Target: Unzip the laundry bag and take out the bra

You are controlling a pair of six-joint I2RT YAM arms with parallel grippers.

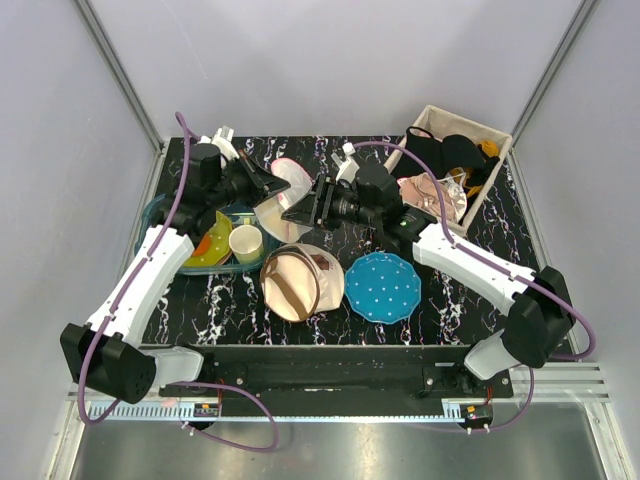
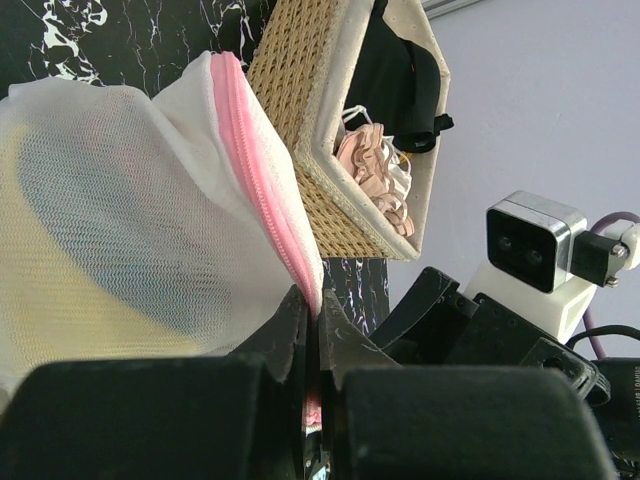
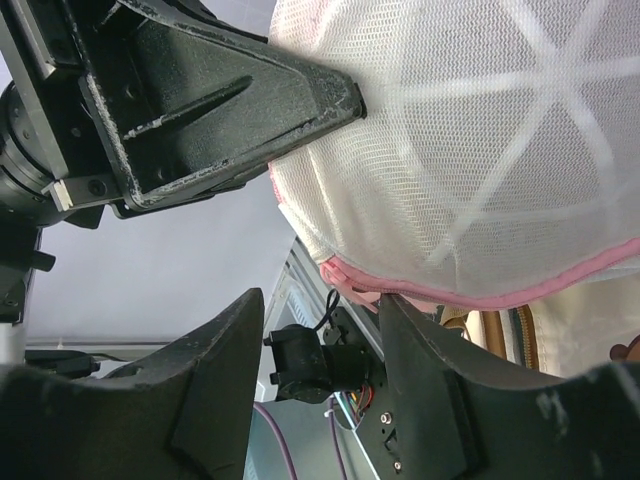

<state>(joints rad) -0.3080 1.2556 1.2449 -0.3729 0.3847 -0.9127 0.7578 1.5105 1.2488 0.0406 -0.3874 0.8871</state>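
Note:
The laundry bag (image 1: 285,193), white mesh with a pink zipper rim, hangs lifted above the table at the back centre. My left gripper (image 1: 268,184) is shut on its pink rim; in the left wrist view the rim (image 2: 268,190) runs down into the closed gripper (image 2: 315,312). My right gripper (image 1: 303,211) is open just right of the bag. In the right wrist view the mesh dome (image 3: 470,150) and pink rim hang just above the open gripper (image 3: 322,310), touching neither finger. A dark grey shape shows plainly through the mesh; the bra cannot be made out.
A beige canvas bag with brown straps (image 1: 300,282) and a blue dotted plate (image 1: 383,286) lie near the front. A wicker basket (image 1: 455,150) of clothes stands at the back right, also in the left wrist view (image 2: 300,90). A tray with a cup (image 1: 246,243) is at the left.

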